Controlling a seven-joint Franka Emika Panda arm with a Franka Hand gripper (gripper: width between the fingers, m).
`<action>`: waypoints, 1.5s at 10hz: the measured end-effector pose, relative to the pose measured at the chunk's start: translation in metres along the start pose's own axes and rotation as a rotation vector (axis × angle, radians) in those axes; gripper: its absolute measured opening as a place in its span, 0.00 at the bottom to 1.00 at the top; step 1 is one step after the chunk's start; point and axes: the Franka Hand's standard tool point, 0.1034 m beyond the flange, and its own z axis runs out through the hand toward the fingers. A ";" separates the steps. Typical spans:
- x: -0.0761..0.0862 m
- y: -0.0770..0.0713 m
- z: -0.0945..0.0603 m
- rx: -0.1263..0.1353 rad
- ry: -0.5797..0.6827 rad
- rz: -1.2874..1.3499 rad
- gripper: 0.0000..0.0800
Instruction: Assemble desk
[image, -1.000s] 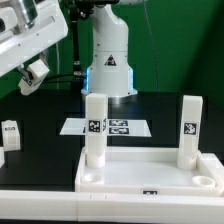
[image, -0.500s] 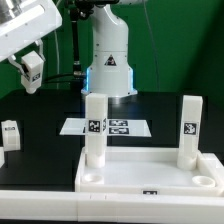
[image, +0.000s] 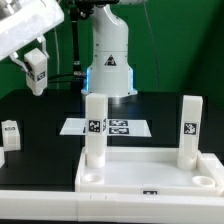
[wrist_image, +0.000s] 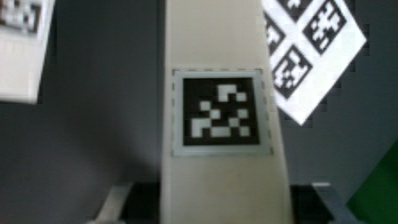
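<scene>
Holding a carried leg (image: 38, 74) high in the gripper (image: 34, 58), well above the table (image: 40, 110), towards its far corner on the exterior view's left. Clamped from both sides, going by the wrist view: dark fingers (wrist_image: 125, 200) hugging the post's flanks, tag square to the lens. No gap to spot there, so call it a firm grasp on the leg.

Down along the table's near edge, the tabletop (image: 150, 165), rim up, with two standing legs (image: 95, 128) already seated upright in its far corners, well apart. Closer to the camera, what look like open round sockets (image: 89, 179) in the two remaining corners. Just behind the tabletop, flat on the table, the marker board (image: 108, 127). Over by the table's edge on the exterior view's left, a loose leg (image: 9, 133), untouched.

Step in hand, by this reckoning: ferrying leg number three across for fitting, about halfway through the build.

Next up, most likely: swing over to a free socket, square the post to vertical, centre its end above the hole, then lower and seat it home. Calls for clearance past the standing leg on that side and a true upright, or risks catching on the rim.
</scene>
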 end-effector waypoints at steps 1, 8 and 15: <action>0.015 0.004 -0.004 -0.011 -0.008 -0.009 0.36; 0.039 0.006 0.000 -0.020 0.198 0.044 0.36; 0.084 0.008 -0.022 -0.092 0.399 0.149 0.36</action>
